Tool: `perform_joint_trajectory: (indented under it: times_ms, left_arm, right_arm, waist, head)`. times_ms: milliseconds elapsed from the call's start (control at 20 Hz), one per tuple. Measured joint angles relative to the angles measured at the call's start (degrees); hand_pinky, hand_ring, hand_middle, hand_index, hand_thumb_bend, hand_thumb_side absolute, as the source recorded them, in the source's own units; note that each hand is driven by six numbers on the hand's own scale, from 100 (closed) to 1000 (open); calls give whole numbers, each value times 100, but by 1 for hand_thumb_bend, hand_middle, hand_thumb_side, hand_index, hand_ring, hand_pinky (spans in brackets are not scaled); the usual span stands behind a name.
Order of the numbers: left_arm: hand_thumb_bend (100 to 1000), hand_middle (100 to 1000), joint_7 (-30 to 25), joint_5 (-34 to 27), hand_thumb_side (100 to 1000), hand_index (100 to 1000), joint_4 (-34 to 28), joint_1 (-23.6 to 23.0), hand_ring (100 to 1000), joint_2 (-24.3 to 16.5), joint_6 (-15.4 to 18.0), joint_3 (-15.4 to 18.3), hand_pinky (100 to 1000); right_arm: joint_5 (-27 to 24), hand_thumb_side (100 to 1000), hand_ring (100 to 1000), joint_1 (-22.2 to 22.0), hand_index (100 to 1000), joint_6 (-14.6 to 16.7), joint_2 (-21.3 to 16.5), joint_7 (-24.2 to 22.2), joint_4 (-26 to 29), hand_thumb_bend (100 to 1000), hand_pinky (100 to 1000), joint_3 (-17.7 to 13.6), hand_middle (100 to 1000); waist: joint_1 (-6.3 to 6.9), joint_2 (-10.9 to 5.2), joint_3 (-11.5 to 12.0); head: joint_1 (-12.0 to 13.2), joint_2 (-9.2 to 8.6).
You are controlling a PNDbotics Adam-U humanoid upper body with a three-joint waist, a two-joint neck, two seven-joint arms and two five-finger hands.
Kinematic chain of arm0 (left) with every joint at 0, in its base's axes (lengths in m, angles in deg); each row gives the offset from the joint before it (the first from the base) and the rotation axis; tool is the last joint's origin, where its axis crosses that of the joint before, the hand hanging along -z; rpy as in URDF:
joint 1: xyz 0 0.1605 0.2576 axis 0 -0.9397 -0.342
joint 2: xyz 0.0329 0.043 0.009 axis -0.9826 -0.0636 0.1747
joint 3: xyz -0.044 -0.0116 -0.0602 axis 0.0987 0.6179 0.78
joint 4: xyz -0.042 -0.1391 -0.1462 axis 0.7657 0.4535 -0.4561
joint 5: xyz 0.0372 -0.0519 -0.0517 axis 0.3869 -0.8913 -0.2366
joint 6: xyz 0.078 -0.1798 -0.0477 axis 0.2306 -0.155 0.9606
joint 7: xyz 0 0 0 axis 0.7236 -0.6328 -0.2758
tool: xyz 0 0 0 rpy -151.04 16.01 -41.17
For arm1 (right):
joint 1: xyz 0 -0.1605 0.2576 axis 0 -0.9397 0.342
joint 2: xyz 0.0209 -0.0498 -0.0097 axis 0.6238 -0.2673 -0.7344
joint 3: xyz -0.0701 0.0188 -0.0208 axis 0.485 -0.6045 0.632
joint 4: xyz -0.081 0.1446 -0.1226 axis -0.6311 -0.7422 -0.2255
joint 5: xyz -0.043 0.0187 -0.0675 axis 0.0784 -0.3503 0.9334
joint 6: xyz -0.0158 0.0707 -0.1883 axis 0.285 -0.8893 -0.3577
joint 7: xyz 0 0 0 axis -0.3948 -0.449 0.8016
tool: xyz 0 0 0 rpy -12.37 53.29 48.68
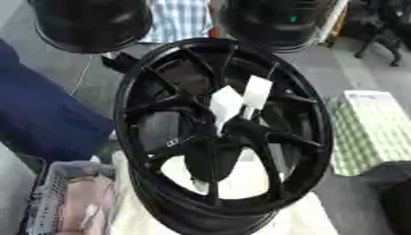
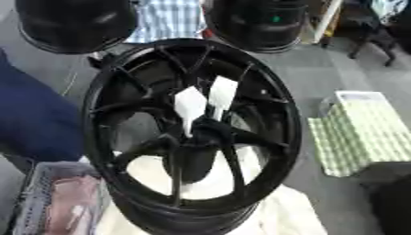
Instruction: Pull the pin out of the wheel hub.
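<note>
Wheel, black multi-spoke alloy (image 1: 221, 137), stands tilted on pale cloth (image 2: 281, 215). Two white flat tags (image 2: 205, 101) rise from its hub. Neither view shows either robot hand; left eye view shows nothing extra.

Blur obscures the wheel hub (image 1: 229, 135) behind two white tags (image 1: 241, 98), while two dark wheels (image 2: 76, 20) run off the top edge.

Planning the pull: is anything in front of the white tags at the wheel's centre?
Nothing visible covers the two white tags at the hub of the black spoked wheel; the space facing them looks open. Neither hand shows.
</note>
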Motion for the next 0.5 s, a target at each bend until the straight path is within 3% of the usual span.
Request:
perform_joint_trajectory:
  times_ms: [500]
  left_arm:
    - [108,661,16,23,675,845,0,-30,707,0,-4,8,742]
  right_arm:
    - [-115,100,856,46,904,62,0,-31,0,100,806,-109,772]
  waist:
    - [3,-4,-19]
  head:
    - [31,36]
